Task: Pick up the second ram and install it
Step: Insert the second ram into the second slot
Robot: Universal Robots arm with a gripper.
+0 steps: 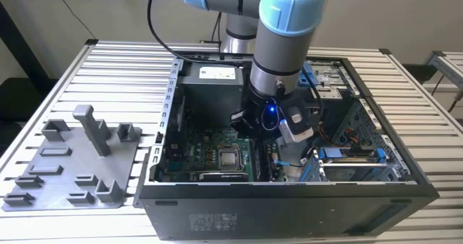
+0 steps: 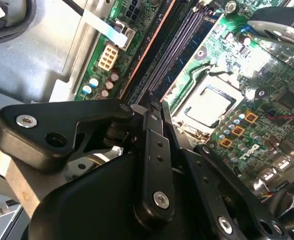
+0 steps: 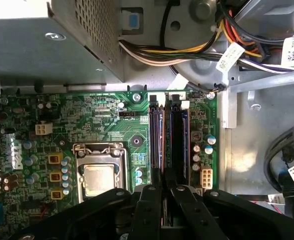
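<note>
Claw (image 3: pixel 162 192) low — fingers straddling second ram (image 3: pixel 160 145).

I can't read any print from here. White labels (image 3: pixel 230 56) hang on the cable bundle in the first wrist view, but their marks stay too small to make out. A white sticker (image 1: pixel 218 72) sits on the grey power supply in the exterior view, its text unreadable. The motherboard (image 3: pixel 107 120) carries fine white lettering that I can't resolve.
</note>
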